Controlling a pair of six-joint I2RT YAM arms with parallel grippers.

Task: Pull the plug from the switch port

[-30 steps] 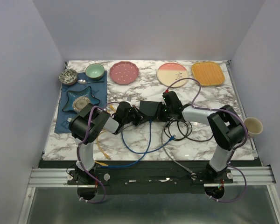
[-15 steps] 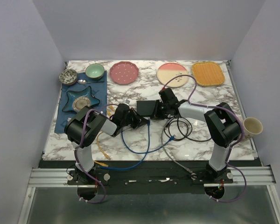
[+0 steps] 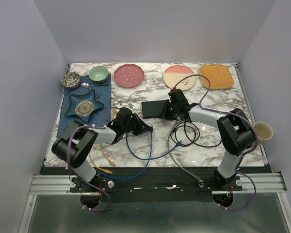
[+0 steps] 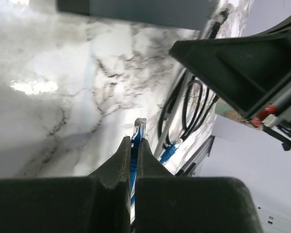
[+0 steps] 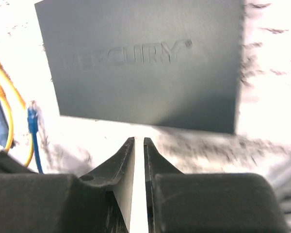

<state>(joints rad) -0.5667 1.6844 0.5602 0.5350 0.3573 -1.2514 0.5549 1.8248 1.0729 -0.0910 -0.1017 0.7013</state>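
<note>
My left gripper [image 4: 137, 142] pinches the blue plug [image 4: 139, 127], nose toward the switch [image 3: 153, 108] yet clear (right gripper [image 5: 139, 141] barely parted, empty).

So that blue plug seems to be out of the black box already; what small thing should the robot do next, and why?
Probably lower the left gripper and let the blue plug go. Its clear tip hangs free over the marble table, away from the switch, so the pull looks done.

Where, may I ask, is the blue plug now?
In the left wrist view, the plug sticks out of the left gripper, clear of the switch.
</note>
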